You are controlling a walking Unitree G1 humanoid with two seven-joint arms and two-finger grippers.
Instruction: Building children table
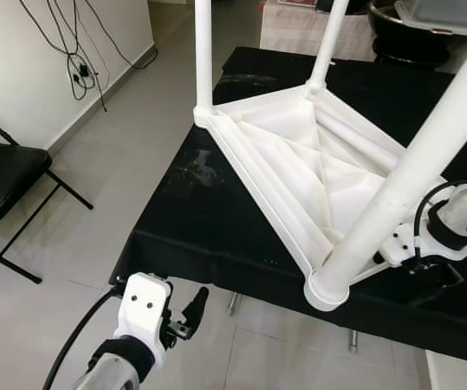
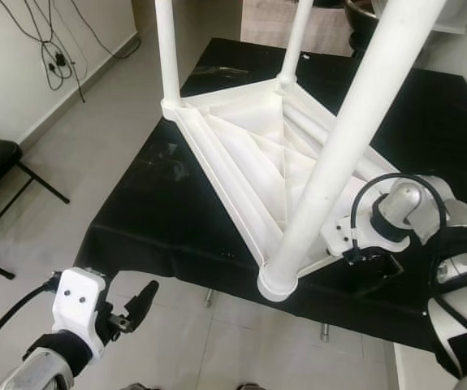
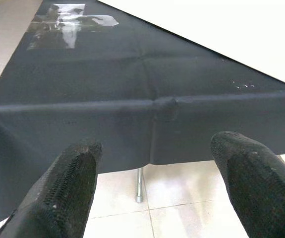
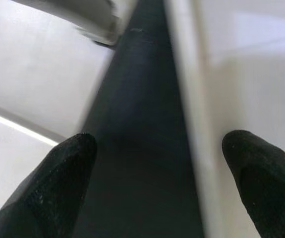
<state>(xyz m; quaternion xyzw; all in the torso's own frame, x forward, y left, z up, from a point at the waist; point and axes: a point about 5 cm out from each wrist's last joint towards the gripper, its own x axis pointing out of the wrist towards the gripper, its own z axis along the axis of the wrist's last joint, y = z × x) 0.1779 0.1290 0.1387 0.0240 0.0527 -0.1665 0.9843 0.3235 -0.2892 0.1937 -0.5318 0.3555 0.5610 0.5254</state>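
on the black-draped bench (image 1: 209, 219) lies the white children's table (image 1: 298, 171), upside down, its ribbed underside facing up and its legs standing up from the corners. the nearest leg (image 1: 412, 175) rises from the corner socket (image 1: 326, 288) that overhangs the bench's near edge. the right gripper (image 4: 157, 168) sits at the bench surface just beside that corner, on the robot's right of it; its jaws stand wide apart with nothing between them, and ahead of them run the black cloth and a white edge of the table, blurred. the left gripper (image 3: 157, 173) hangs low over the tiled floor (image 1: 95, 244) in front of the bench, short of its near edge; its jaws are also spread and hold nothing, and beyond them the cloth drapes down over a metal bench leg (image 3: 139, 184). a black folding chair (image 1: 6, 183) stands well off to the left by the wall.
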